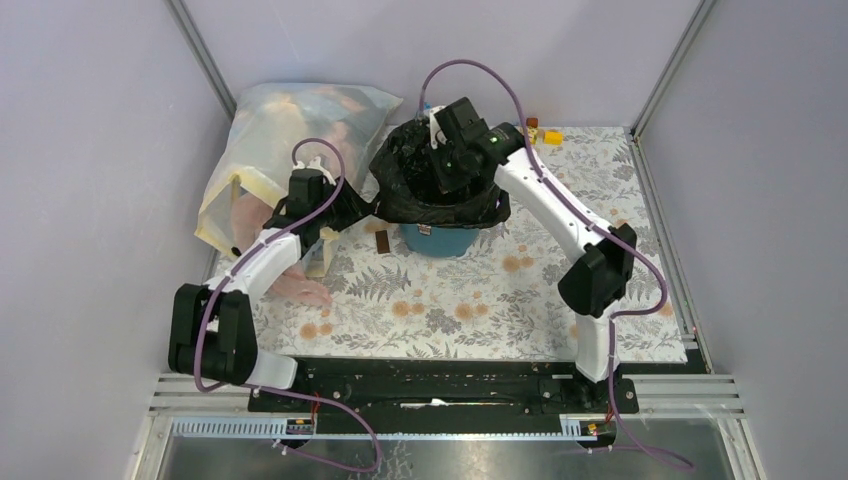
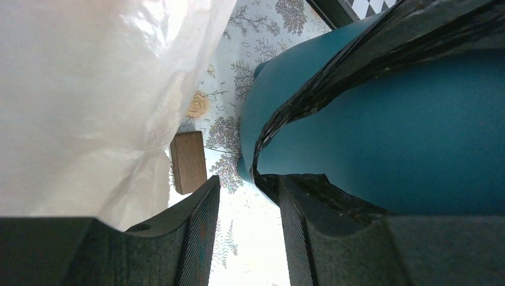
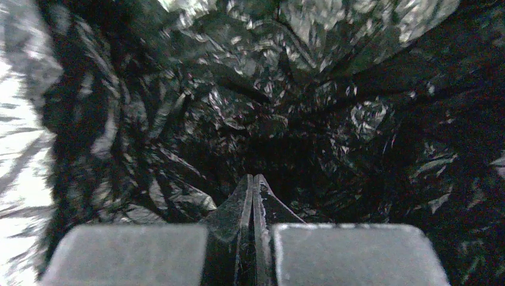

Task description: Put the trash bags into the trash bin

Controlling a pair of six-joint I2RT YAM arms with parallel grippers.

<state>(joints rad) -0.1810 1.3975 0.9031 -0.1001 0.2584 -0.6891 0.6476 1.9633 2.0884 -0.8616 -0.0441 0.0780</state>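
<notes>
The trash bin (image 1: 440,238) is a teal bucket standing at the back middle of the flowered cloth. The black trash bag (image 1: 408,185) sits in its mouth, its rim draped over the edge. My right gripper (image 1: 447,165) reaches down into the bag. In the right wrist view its fingers (image 3: 253,179) are shut together, with crinkly black plastic (image 3: 333,89) all around. My left gripper (image 1: 365,208) is at the bin's left side. In the left wrist view it (image 2: 249,180) is open and empty. The bag's hanging edge (image 2: 298,107) lies against the bin wall (image 2: 405,137), its corner between the open fingertips, by the right finger (image 2: 298,226).
A big translucent yellowish bag of clothes (image 1: 290,150) lies at the back left and also shows in the left wrist view (image 2: 77,89). A small brown block (image 1: 382,241) lies beside the bin, near my left fingers (image 2: 189,161). Small yellow and orange pieces (image 1: 545,133) sit at the back right.
</notes>
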